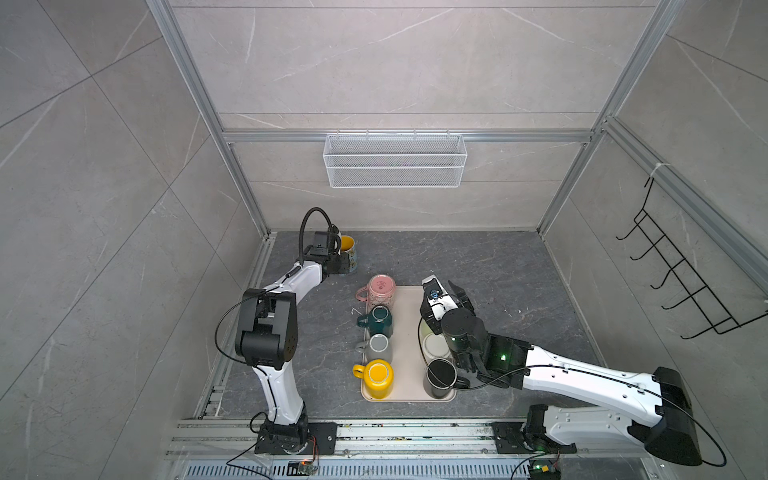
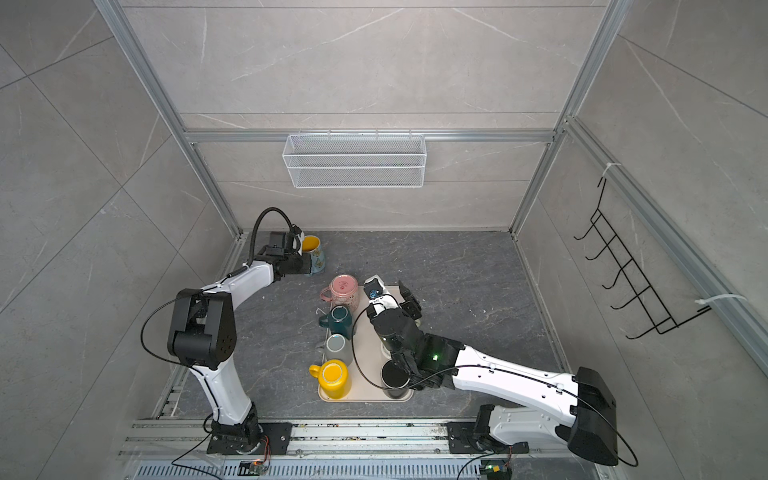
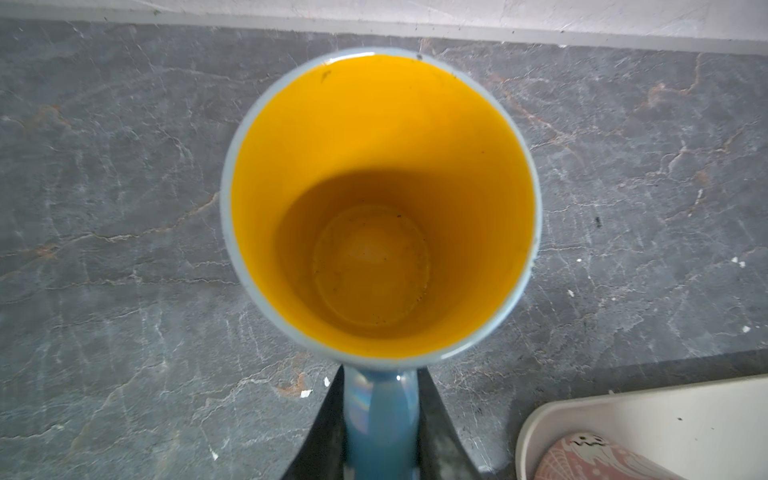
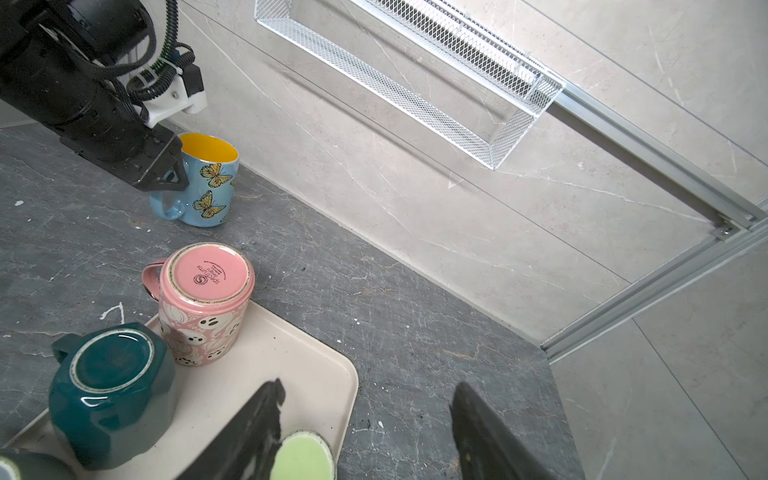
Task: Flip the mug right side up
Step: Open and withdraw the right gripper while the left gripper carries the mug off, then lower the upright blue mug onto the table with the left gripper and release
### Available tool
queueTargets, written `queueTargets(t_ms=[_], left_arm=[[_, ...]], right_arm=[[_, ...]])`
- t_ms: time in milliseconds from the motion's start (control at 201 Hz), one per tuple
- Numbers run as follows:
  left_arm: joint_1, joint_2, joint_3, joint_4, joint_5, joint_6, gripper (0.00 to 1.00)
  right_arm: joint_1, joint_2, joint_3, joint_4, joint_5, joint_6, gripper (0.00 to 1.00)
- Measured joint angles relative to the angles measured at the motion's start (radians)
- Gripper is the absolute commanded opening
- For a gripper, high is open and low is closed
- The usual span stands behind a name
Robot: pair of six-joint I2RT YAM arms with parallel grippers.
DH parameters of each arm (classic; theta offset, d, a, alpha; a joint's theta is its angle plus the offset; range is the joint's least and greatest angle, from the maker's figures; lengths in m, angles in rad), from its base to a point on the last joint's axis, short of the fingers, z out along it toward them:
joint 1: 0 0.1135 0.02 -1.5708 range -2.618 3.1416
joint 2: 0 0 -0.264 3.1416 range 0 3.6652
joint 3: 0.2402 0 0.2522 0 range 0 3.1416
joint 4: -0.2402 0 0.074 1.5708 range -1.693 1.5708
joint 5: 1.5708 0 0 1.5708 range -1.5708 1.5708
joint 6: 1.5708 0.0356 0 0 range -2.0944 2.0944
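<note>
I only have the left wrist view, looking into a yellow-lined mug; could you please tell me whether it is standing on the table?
Observer: Yes; in the right wrist view the butterfly mug stands upright, its base on the table.
Operator: Thank you. What is the right pincer doing?
Observer: The right pincer is open and empty, over the far end of the tray.
Operator: Are the nearby mugs upside down?
Observer: The pink mug and the teal mug both sit base up on the tray.
</note>
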Motion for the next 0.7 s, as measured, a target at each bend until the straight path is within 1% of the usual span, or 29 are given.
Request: queueTargets(t_ms=[458,583,697], left_arm=[[0.002,0.021,-0.018,0.053,-0.019,0.013,0.0],[0.002,0.021,-0.018,0.051,-0.023,0.025,0.12],[0.002,0.021,-0.021,0.052,-0.023,0.028,0.17]], right_arm=[[0.0,0.024,0.0,0.0,0.0,0.011,0.68],[0.0,0.031,0.0,0.0,-0.001,0.015,0.68],[0.0,0.04,0.0,0.0,-0.002,0.018,0.68]])
